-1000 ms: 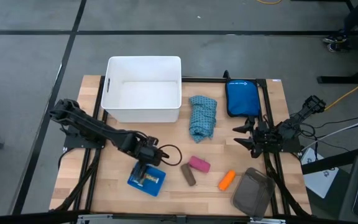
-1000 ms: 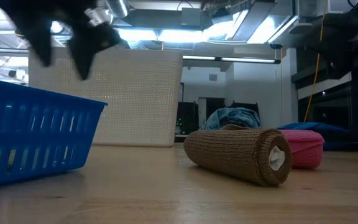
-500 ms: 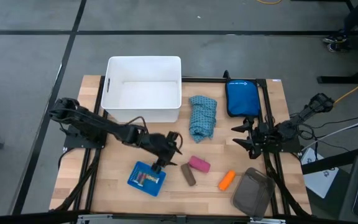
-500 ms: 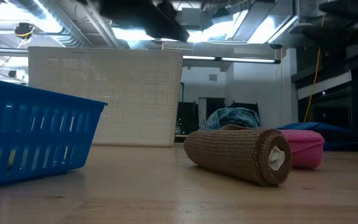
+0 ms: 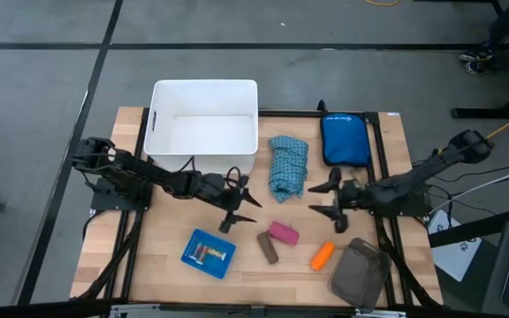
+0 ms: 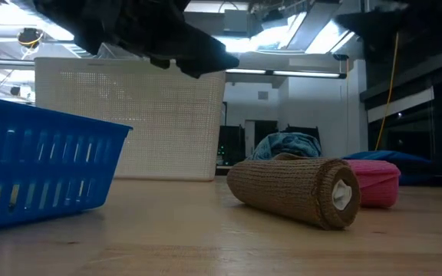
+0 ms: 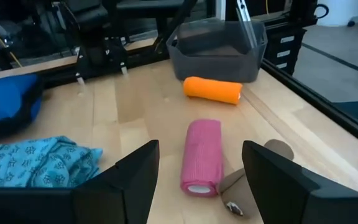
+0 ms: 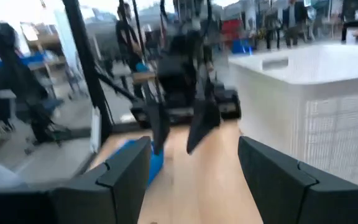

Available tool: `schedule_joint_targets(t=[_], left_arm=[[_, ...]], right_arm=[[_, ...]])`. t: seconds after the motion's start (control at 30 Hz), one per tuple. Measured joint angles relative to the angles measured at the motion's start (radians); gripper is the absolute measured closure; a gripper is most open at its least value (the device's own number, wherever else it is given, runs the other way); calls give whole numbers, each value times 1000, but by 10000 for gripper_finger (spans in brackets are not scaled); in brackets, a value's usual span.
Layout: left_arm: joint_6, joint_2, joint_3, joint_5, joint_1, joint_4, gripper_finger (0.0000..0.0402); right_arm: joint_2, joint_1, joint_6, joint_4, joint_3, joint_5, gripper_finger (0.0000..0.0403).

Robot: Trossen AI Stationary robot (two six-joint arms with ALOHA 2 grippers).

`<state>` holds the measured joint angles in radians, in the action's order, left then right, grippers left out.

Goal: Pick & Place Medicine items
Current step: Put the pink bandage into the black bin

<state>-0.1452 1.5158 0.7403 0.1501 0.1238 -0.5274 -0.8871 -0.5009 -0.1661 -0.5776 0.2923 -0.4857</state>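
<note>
Both arms have shifted since a moment ago: the left claw [image 5: 239, 205] has left the small blue basket [image 5: 208, 253] and now hangs over bare wood just in front of the white bin [image 5: 204, 126], its fingers spread and empty. From the other side the right claw [image 5: 332, 200] has reached inward toward the middle of the desk [image 5: 166, 231], also spread wide and holding nothing.

Between and in front of the two claws lie the medicine items. The pink bandage roll [image 5: 283, 233] rests touching the brown bandage roll [image 5: 268, 247], which sits just on the basket's side of it. The orange roll [image 5: 322, 255] lies apart from them, near the grey tray [image 5: 360, 273] at the desk's front right corner. The left wrist camera looks at a slant across the desk at the pink roll with the orange one beyond it.

Further back, a crumpled teal cloth [image 5: 288, 166] sits beside a blue zip pouch [image 5: 343, 139].
</note>
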Motion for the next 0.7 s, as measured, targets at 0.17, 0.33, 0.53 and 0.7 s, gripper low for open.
schedule_joint_targets(t=[0.17, 0.33, 0.53, 0.7], left_arm=[[-8, -14, 0, -65, 44, 14, 176], [-41, -61, 1, -117, 66, 45, 176], [-39, -86, 1, -122, 66, 41, 176], [-26, -74, -9, -122, 67, 30, 176]], right_arm=[[-234, 54, -161, 207, 159, 86, 158], [-401, 65, -298, 457, 355, 224, 158], [-562, 66, -387, 884, 599, 297, 158], [-669, 80, -454, 1051, 673, 375, 158]])
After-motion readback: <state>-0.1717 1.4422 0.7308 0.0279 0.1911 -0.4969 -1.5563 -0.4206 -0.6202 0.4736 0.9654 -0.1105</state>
